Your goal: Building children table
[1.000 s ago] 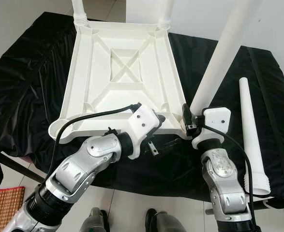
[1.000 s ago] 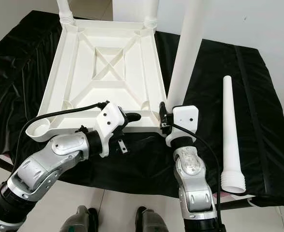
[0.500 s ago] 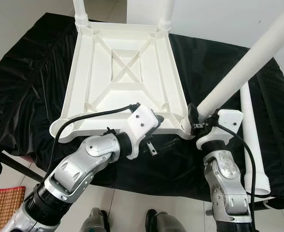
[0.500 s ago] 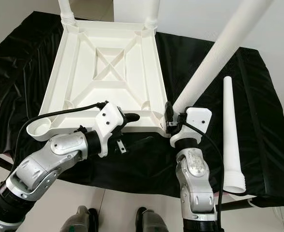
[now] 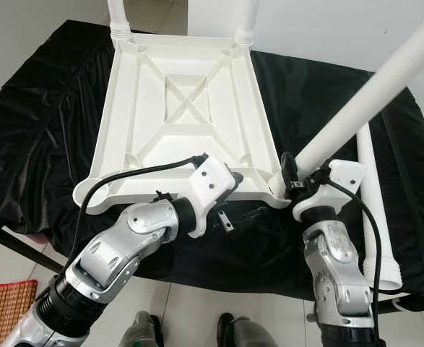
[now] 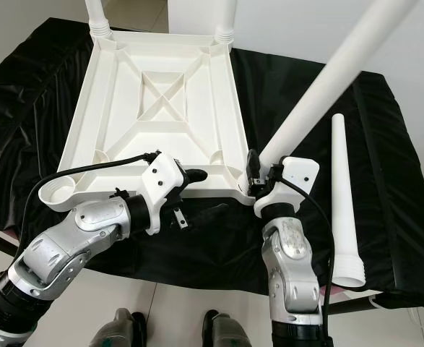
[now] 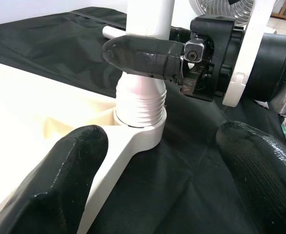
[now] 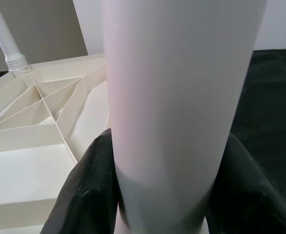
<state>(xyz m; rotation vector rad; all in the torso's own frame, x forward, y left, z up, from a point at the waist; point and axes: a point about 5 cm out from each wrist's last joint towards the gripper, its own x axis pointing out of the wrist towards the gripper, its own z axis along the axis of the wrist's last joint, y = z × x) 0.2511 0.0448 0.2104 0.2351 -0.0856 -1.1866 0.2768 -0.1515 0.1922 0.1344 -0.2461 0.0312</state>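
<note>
Tabletop: I am looking at the white ribbed plastic tabletop [image 5: 186,119] lying upside down on the black glossy cloth [image 5: 45,123], with two white legs already standing in its far corners.
Leg in hand: I am holding the long white tapered plastic leg [image 6: 327,90] with its threaded foot in the near corner socket [image 7: 140,129], leaning away from upright.
Right gripper: my right gripper [image 6: 258,177] is clamping the leg low down, both fingers pressing on it.
Left gripper: my left gripper [image 5: 237,206] is hovering with its fingers spread wide and empty, just beside the near edge.
Spare leg: the last white leg [image 6: 345,202] is lying on the cloth to the right.
Doing it well: I am judging that the leg needs bringing upright before turning, or the thread may cross; bracing the tabletop with the left would help.
</note>
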